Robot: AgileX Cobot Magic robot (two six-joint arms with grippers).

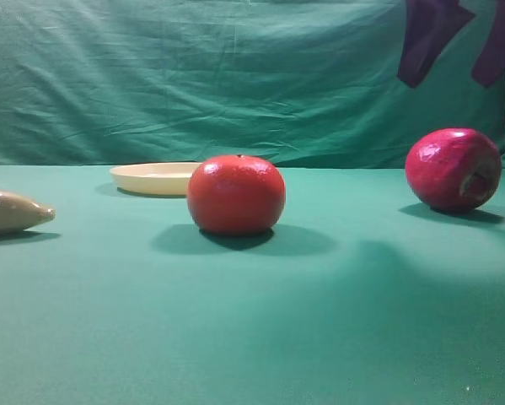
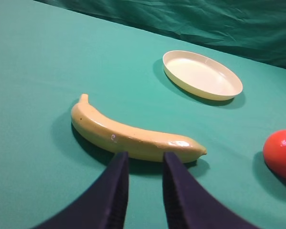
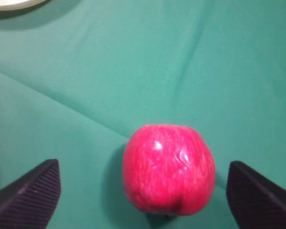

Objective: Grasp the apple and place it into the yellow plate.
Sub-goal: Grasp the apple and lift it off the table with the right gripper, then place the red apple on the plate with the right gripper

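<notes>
The apple (image 3: 169,167) is glossy crimson and rests on the green cloth, at the right of the exterior view (image 1: 453,169). My right gripper (image 3: 143,164) is open wide, one dark finger on each side of the apple and neither touching it. Its fingers (image 1: 429,38) hang at the top right of the exterior view, above the apple. The yellow plate (image 2: 202,75) lies empty farther back, left of centre (image 1: 155,178). My left gripper (image 2: 143,160) hovers just in front of a banana (image 2: 133,136), its fingers a narrow gap apart with nothing between them.
An orange-red round fruit (image 1: 236,194) stands in the middle of the table, between the apple and the plate. The banana's tip (image 1: 12,211) shows at the left edge. A green cloth backdrop (image 1: 235,76) closes off the far side.
</notes>
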